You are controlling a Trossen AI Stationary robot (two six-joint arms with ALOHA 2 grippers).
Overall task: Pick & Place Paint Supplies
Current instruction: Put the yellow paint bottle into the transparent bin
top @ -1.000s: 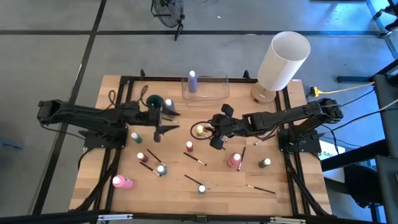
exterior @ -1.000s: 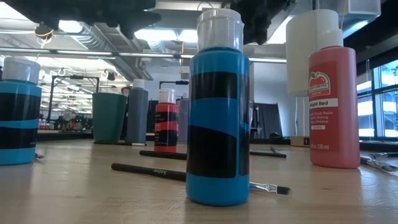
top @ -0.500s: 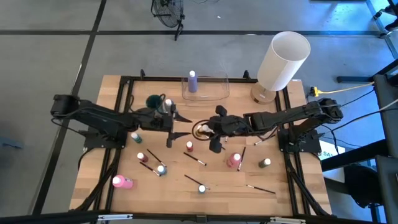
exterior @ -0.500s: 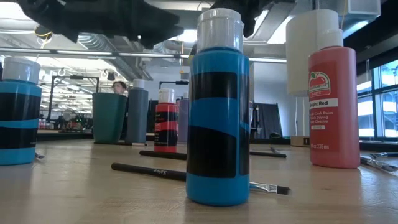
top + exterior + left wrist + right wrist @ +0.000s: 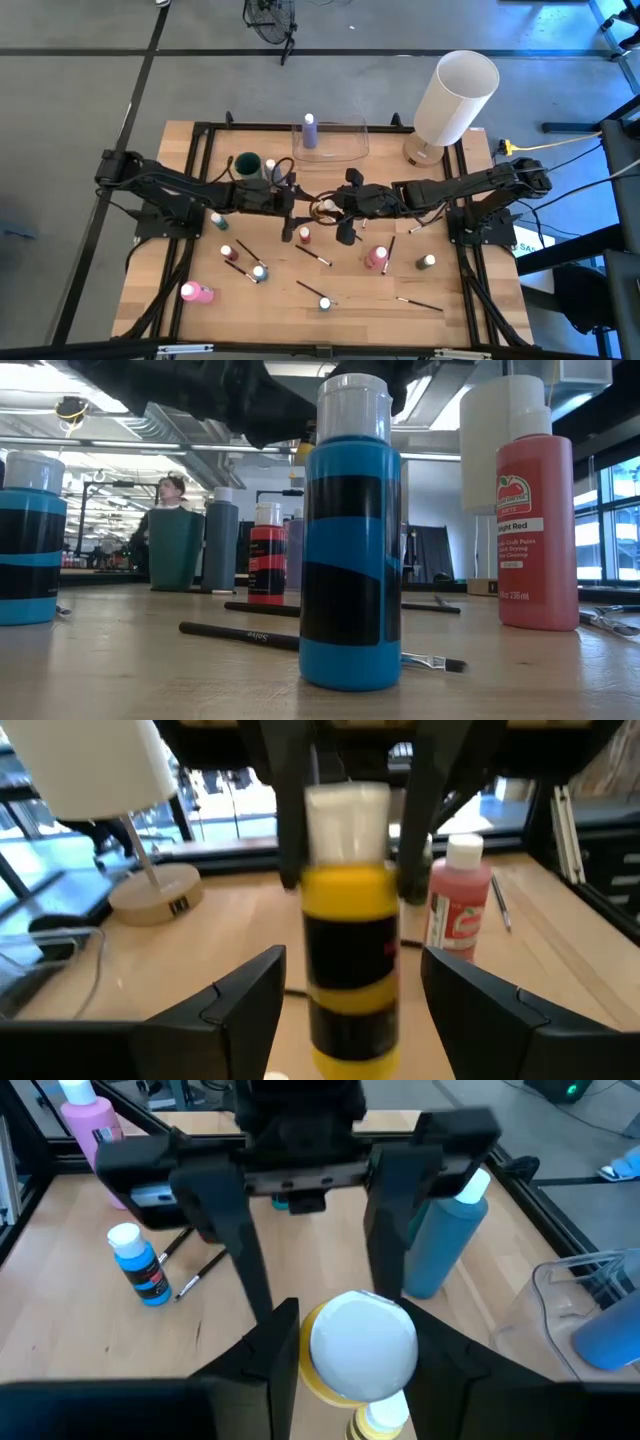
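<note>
My right gripper (image 5: 328, 208) is shut on a yellow paint bottle (image 5: 320, 209) with black bands and a white cap, held above the table's middle. In the low view a bit of its yellow (image 5: 302, 452) shows high under the arms. My left gripper (image 5: 295, 208) is open. In the left wrist view its fingers (image 5: 245, 995) stand on either side of the bottle's body (image 5: 350, 970), apart from it. More paint bottles and thin brushes (image 5: 312, 255) stand or lie on the wood. My right gripper pinches the yellow bottle at its white cap (image 5: 325, 1350) and shoulder between its two fingers (image 5: 270, 1355). The fingers come slanting down from the table's right side. The bottle stays upright, cap up, lifted clear of the table.
A clear container (image 5: 345, 145) with a lilac bottle (image 5: 310, 130) stands at the far edge, a large white cylinder (image 5: 455, 95) at the far right. A green cup (image 5: 247, 162) is beside my left arm. A red bottle (image 5: 304, 236) and a pink one (image 5: 376, 258) stand just nearer.
My left gripper has gone toward the table's right edge and a little down, up to the yellow bottle, and its fingers now stand on either side of it. My right gripper has stayed in place with the bottle, its wrist tipping slightly.
</note>
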